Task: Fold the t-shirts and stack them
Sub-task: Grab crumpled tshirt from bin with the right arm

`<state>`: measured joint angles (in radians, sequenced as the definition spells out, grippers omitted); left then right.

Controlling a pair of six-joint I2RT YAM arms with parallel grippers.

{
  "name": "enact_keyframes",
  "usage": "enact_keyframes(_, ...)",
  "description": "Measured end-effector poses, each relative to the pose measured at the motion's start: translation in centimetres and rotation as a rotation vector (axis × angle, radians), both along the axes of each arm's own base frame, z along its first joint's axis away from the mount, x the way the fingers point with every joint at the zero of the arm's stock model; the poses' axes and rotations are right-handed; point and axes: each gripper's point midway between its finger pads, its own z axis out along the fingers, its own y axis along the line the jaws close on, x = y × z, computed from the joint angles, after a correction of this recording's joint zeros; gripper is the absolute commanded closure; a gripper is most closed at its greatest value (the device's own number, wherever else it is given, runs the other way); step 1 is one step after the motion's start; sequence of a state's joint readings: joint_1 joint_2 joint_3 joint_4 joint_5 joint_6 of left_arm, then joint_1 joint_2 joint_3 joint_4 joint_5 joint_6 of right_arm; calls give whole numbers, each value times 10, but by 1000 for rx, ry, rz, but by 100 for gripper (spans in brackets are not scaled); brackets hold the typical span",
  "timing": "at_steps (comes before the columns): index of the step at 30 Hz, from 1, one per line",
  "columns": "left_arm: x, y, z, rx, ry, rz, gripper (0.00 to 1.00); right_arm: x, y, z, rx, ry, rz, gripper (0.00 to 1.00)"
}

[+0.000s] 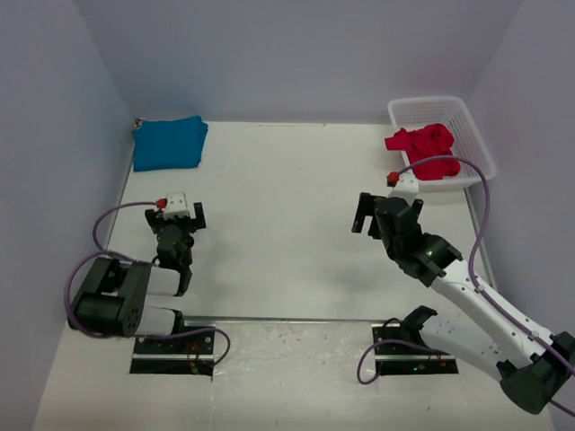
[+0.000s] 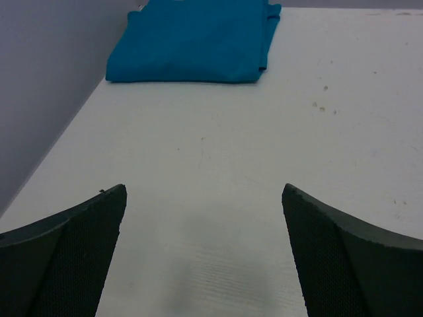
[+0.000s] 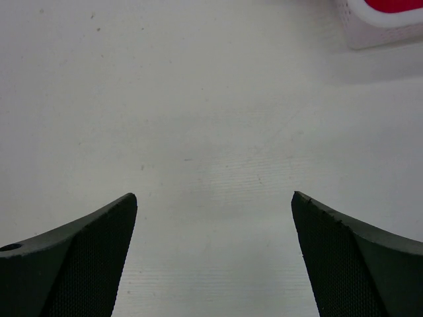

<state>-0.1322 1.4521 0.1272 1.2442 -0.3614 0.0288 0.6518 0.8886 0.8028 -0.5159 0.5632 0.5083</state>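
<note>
The teal-blue t-shirt (image 1: 169,143) lies folded in the far left corner of the table; it also shows at the top of the left wrist view (image 2: 195,41). The red t-shirt (image 1: 424,149) lies crumpled in the white mesh basket (image 1: 473,135) at the far right; a sliver of it shows in the right wrist view (image 3: 395,4). My left gripper (image 1: 180,216) is open and empty over bare table, well short of the teal shirt. My right gripper (image 1: 374,215) is open and empty over the table's middle right, near the basket.
Purple walls close in the table on the left, back and right. The basket's corner (image 3: 370,30) shows at the top right of the right wrist view. Purple cables loop from both arms near their bases.
</note>
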Motion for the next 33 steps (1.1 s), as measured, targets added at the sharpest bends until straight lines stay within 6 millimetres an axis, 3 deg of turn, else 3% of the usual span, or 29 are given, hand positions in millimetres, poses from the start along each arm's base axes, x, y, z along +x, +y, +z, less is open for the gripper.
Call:
enact_keyframes(2, 1, 3, 23, -12, -46, 26, 0, 5, -6, 10, -14, -22, -13, 1)
enact_keyframes(6, 21, -12, 115, -91, -190, 37, 0, 33, -33, 47, -26, -67, -108, 1)
enact_keyframes(9, 27, -40, 182, -177, -240, -3, 0, 74, -62, 78, -51, -96, -219, 1)
enact_keyframes(10, 26, -52, 199, -209, -242, -31, 0, 90, -71, 80, -65, -80, -245, 1)
enact_keyframes(13, 20, -75, 228, -283, -208, -115, 0, 138, -102, 77, -81, -39, -326, 1)
enact_keyframes(16, 14, -94, 223, -335, -106, -201, 0, 188, -132, 50, -85, 51, -387, 2)
enact_keyframes(20, 1, -124, 185, -358, 77, -344, 0, 252, -163, 7, -105, 162, -435, 3)
enact_keyframes(23, -12, -134, 158, -368, 179, -398, 0, 283, -176, -26, -119, 233, -426, 5)
enact_keyframes(27, -31, -135, 129, -412, 270, -399, 0, 300, -195, -50, -114, 289, -408, 8)
enact_keyframes(30, -43, -142, 115, -441, 317, -438, 0, 303, -218, -50, -133, 295, -428, 11)
enact_keyframes(33, -51, -140, 114, -453, 328, -434, 0, 302, -237, -47, -156, 294, -449, 12)
